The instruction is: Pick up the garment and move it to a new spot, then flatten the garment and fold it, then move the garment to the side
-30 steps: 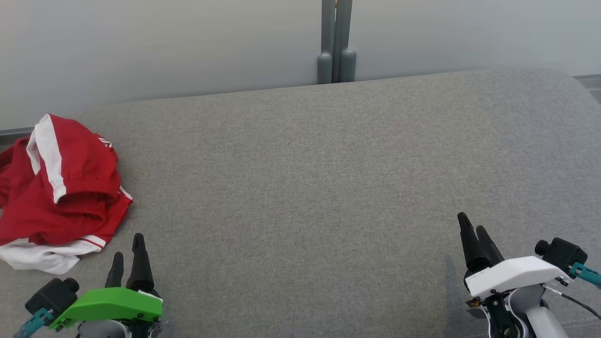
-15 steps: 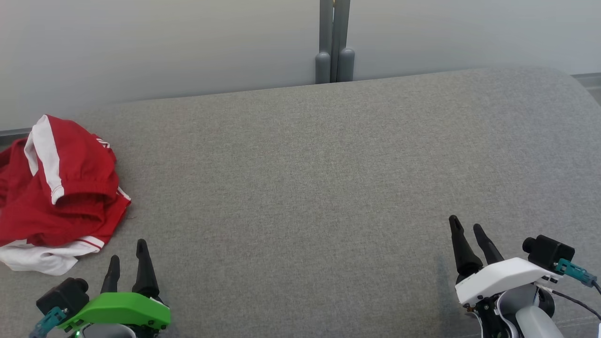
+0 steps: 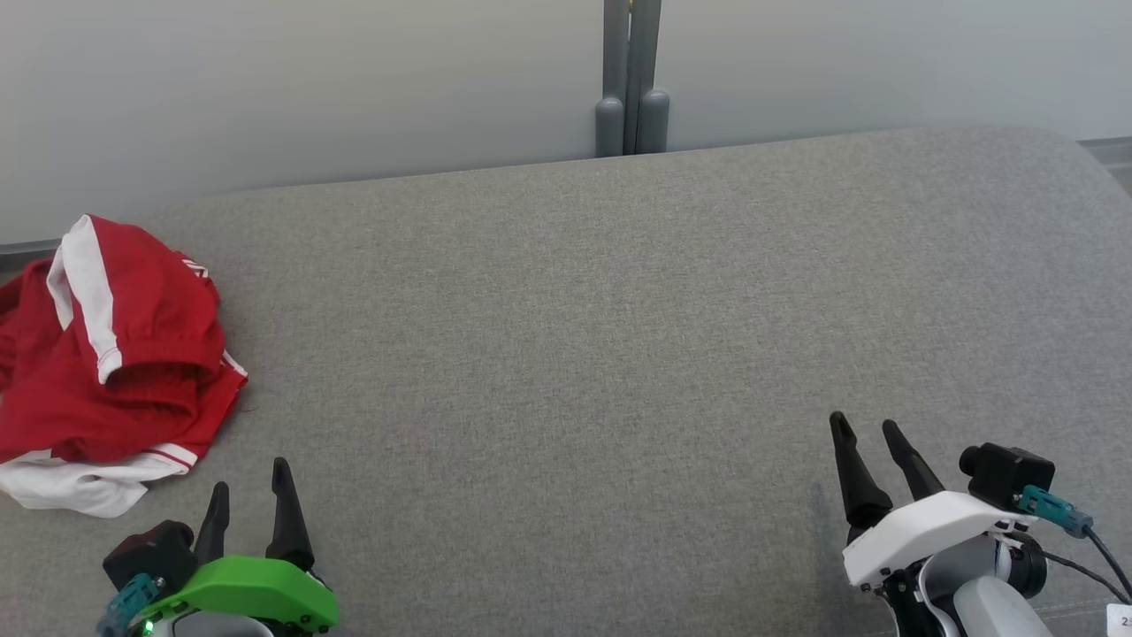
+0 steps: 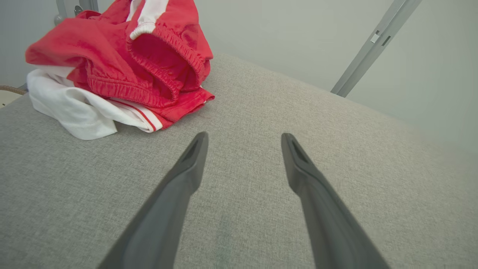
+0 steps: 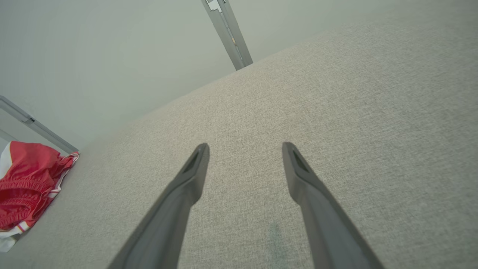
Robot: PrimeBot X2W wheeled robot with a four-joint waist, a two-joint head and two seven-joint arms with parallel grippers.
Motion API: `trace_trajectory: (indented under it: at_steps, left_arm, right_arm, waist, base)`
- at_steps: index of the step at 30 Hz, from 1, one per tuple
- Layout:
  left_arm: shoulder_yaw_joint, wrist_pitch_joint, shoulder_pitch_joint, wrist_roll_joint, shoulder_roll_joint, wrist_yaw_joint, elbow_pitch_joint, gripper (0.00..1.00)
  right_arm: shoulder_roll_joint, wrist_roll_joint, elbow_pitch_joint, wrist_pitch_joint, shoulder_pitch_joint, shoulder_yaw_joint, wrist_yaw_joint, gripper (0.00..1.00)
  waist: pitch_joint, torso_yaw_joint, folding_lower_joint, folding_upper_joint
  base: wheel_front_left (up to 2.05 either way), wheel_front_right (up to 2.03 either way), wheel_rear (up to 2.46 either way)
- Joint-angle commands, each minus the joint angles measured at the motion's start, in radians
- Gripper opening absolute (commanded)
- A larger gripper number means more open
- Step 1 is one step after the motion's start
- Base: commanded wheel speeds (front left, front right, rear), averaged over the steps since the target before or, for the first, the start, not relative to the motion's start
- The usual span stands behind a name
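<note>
The garment (image 3: 115, 354) is red with white stripes and a white part underneath, crumpled in a heap at the far left of the grey cushioned surface (image 3: 575, 354). It also appears in the left wrist view, garment (image 4: 123, 63), upper left, and at the left edge of the right wrist view, garment (image 5: 26, 186). My left gripper (image 3: 249, 487) stands open below and right of the heap, apart from it, nothing between its fingers (image 4: 186, 175). My right gripper (image 3: 865, 432) is open at the lower right, far from the garment.
A pale wall runs behind the surface, with a grey post (image 3: 631, 80) at its middle. The surface's far edge curves down at the right corner (image 3: 1079, 159). Bare grey fabric stretches between the two grippers.
Both grippers have slid down toward the picture's bottom edge; the left one drifted slightly right, the right one left. The garment lies as before.
</note>
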Motion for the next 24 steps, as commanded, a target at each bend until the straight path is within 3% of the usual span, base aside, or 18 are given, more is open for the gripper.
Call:
trace_trajectory:
  at_steps: [1,24]
  left_arm:
    - [-0.003,-0.01,0.005,0.029,0.009,0.006,-0.003,1.0]
    - [-0.038,-0.062,0.013,0.253,0.02,0.052,-0.04,1.0]
  right_arm:
    - [-0.007,-0.026,-0.002,-0.009,-0.015,0.004,0.0,1.0]
    - [0.007,-0.274,-0.058,-0.063,-0.008,-0.018,0.0,1.0]
  waist:
    - [0.001,0.0,0.0,-0.0001]
    - [0.006,-0.001,0.0,-0.0001]
  base:
    - [0.0,0.0,0.0]
    - [0.0,0.0,0.0]
